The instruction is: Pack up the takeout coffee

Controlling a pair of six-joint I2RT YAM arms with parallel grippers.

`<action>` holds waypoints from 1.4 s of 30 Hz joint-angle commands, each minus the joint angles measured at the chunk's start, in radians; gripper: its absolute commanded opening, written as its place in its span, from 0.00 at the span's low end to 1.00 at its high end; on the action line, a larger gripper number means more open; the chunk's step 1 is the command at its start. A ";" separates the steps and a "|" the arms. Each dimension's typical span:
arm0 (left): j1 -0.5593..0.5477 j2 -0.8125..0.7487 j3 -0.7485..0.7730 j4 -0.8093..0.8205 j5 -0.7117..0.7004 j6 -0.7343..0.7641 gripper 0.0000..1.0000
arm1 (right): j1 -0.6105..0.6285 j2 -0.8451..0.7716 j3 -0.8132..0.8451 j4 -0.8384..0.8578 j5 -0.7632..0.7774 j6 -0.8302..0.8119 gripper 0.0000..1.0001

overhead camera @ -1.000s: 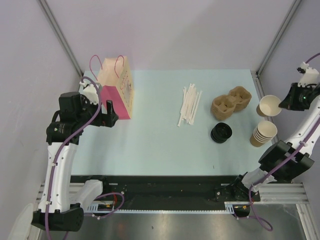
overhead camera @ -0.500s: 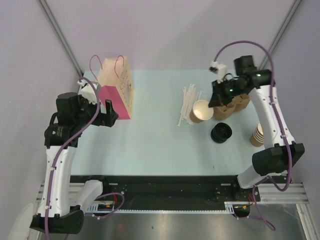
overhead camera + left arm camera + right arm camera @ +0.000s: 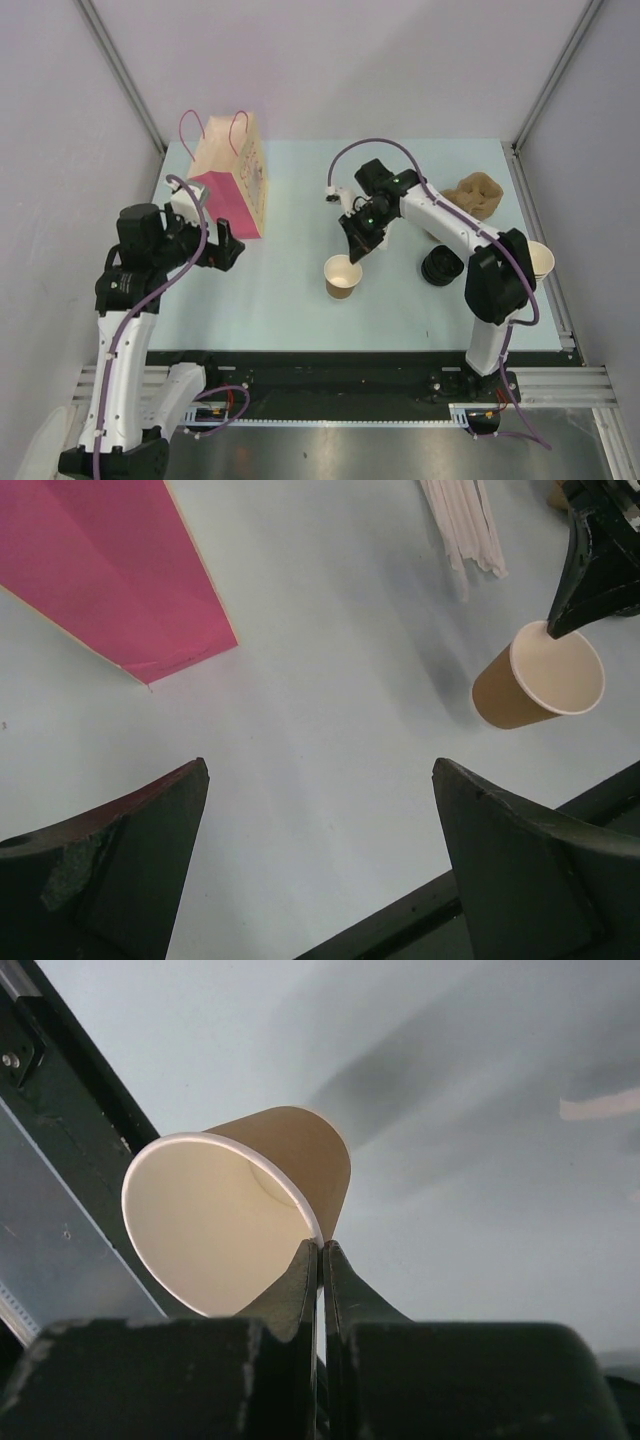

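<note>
Brown kraft paper on the outside and pale cream within, the paper cup [image 3: 343, 276] is open at the top, with a thin rolled white rim and walls that taper to a narrower base. It is near the middle of the bench [image 3: 280, 300], a little toward 6 o'clock in the top view, with its mouth tipped slightly off upright. Whether its base touches the surface cannot be told.

At the cup's 1 o'clock edge the right claw [image 3: 353, 257] is clenched on the rim, one finger inside the wall and one outside, the two pressed almost together. From its base at the bench's 5 o'clock corner the right arm rises, reaches toward 10 o'clock across the bench, and bends down at the wrist to the cup.

A stack of black lids [image 3: 442, 266] lies at 3 o'clock from the cup. A tan pulp cup carrier [image 3: 475, 190] sits farther off at 2 o'clock. White straws [image 3: 465, 525] lie near the carrying arm.

Well apart at 9 o'clock, the left claw [image 3: 222, 242] is released, jaws spread wide around nothing. It points toward 3 o'clock. The left arm stands bent at the bench's left edge, just beside a pink-sided paper bag [image 3: 235, 190] with cord handles.
</note>
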 commanded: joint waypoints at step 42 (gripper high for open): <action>-0.051 -0.019 -0.098 0.122 0.219 0.078 0.99 | -0.504 -0.388 -0.113 -0.213 0.090 -0.261 0.49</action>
